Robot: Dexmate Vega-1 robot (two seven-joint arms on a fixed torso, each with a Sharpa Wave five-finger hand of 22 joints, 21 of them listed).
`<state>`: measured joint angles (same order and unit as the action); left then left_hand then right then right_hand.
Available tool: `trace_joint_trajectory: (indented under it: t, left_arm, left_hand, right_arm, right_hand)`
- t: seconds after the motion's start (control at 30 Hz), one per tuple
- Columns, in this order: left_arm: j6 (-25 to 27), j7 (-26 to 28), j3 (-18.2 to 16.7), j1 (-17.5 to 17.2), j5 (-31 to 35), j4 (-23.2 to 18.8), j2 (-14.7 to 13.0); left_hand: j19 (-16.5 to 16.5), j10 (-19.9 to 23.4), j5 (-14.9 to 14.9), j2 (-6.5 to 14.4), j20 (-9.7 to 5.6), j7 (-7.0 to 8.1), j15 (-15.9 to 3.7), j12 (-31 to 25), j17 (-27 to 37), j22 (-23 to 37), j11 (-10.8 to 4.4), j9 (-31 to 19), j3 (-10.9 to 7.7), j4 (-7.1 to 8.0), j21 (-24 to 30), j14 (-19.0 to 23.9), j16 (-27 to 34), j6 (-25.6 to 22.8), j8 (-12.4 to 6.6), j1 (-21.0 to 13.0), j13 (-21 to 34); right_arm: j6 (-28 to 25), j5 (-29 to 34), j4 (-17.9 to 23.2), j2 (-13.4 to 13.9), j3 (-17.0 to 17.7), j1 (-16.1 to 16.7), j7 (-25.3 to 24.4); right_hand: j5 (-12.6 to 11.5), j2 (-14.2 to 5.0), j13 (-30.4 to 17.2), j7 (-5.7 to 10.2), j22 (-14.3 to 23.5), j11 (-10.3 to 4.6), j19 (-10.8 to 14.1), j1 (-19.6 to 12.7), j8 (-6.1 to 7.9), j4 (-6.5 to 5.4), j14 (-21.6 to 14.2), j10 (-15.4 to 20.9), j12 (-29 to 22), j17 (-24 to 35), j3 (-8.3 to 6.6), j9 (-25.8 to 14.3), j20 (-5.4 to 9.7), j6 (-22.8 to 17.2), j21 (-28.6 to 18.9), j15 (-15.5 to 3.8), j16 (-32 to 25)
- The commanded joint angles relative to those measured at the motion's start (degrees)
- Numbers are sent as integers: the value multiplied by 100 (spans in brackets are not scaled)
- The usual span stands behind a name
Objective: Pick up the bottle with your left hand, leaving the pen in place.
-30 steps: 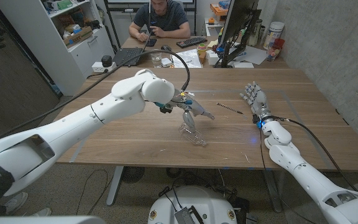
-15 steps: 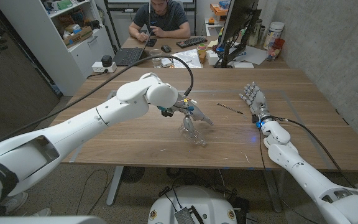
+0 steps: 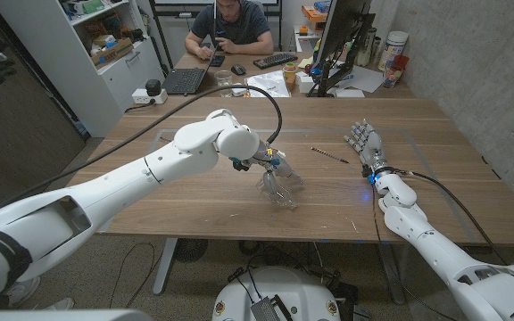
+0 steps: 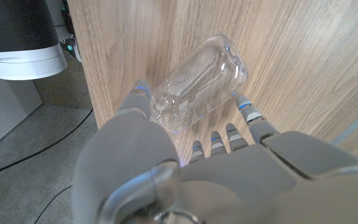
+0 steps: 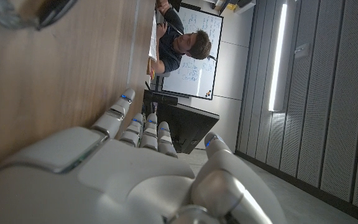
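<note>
Left robot hand fingers spread around clear, empty bottle lying sideways, not gripping.

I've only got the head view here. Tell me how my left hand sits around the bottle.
Observer: In the left wrist view the left hand is above the lying bottle, with one fingertip on each side of it.
Operator: Say whether it's gripped.
Observer: Not yet by that view; the fingers are spread and table shows between the palm and the bottle.
Operator: Report which way the bottle points.
Observer: Its flat base end faces away from the palm; the end nearest the palm is in view by the thumb tip.
Operator: Check the right hand.
Observer: In the right wrist view the right hand holds nothing, its fingers straight along the table.
</note>
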<state>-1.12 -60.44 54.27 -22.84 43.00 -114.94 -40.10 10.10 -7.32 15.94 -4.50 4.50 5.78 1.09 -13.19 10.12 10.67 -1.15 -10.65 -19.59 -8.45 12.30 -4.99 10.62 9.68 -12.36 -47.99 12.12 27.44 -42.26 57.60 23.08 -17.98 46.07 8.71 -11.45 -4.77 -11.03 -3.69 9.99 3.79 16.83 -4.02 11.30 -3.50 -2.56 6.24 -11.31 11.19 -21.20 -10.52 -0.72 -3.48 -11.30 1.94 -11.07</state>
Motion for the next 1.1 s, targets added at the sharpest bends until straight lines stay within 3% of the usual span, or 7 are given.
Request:
trace_joint_trajectory:
  t: [0.03, 0.23, 0.43, 0.5, 0.73, 0.87, 1.1]
  left_arm:
    - [-172, -40, 98, -82, 543, 9, 54]
    - [-466, 521, 17, -248, 1045, -166, -55]
    - [-811, 1226, -159, -484, 1303, -194, -183]
    - [-840, 1333, -253, -549, 1231, -157, -156]
    - [-1088, 1740, -456, -694, 1078, -31, -142]
    - [-970, 1548, -477, -705, 1122, -22, -76]
    - [-935, 1499, -540, -739, 1166, -123, -75]
  left_hand:
    - [56, 69, -43, 49, -45, -30, -32, -64, 20, 19, -35, -19, 3, 18, 18, 76, 48, -69, -36, -72, 24]
    - [254, 729, -188, 266, 0, 202, -163, -446, 53, 47, -97, -51, -15, -19, 103, 648, 154, -493, -157, -356, 140]
    - [958, 1833, -503, 920, -152, 520, -517, -1421, 523, 140, -313, -190, -70, -101, 439, 2172, 817, -1812, -718, -1048, 664]
    - [1362, 2386, -577, 1004, -267, 590, -727, -2049, 1093, 228, -432, -310, 29, -166, 683, 2856, 1451, -2553, -1122, -1601, 1101]
    - [2848, 3983, -396, 1153, -716, -37, -1231, -4386, 3661, 933, -692, -1073, 524, -120, 2426, 4390, 3730, -4677, -2883, -3248, 3023]
    - [3586, 4279, -367, 1131, -1029, -264, -1320, -4524, 3855, 1098, -710, -1226, 525, -94, 3079, 5007, 3825, -5178, -3254, -3316, 3035]
    - [3704, 4344, -346, 1105, -1104, -258, -1345, -4511, 3940, 1169, -691, -1213, 517, -77, 3345, 5152, 3739, -5320, -3332, -3317, 2973]
  right_arm:
    - [39, -40, -189, -16, 10, -71, 181]
    - [43, -18, -281, -43, -11, -152, 215]
    - [56, 26, -327, -39, -26, -192, 204]
    - [74, 78, -336, -28, -41, -199, 157]
    - [93, 176, -290, 5, -64, -190, 36]
    - [85, 185, -254, 18, -69, -179, 21]
    - [57, 181, -239, 9, -79, -176, 2]
  right_hand:
    - [-39, -12, -18, 0, 16, -3, 24, 2, 4, 2, -53, 36, -15, 0, -33, -25, -8, -39, -33, 15, -21]
    - [-39, 12, -18, -9, 16, 13, 30, 0, 2, 9, -57, 39, -15, -4, -25, -24, -12, -38, -35, 22, -20]
    - [-39, 39, -18, -11, 15, 25, 33, -4, 0, 20, -57, 43, -16, -9, -15, -24, -12, -38, -35, 29, -17]
    - [-40, 48, -18, -14, 15, 22, 33, -6, 0, 23, -57, 44, -16, -10, -12, -24, -14, -40, -35, 24, -16]
    - [-41, 69, -18, -15, 15, 17, 35, -9, -3, 31, -58, 50, -17, -14, -4, -23, -16, -37, -35, 25, -13]
    - [-41, 76, -18, -15, 15, 17, 36, -7, -4, 31, -59, 50, -17, -14, 0, -23, -18, -37, -35, 13, -13]
    - [-43, 83, -18, -15, 15, 13, 37, -3, -6, 30, -63, 52, -16, -15, 6, -23, -20, -35, -35, 14, -14]
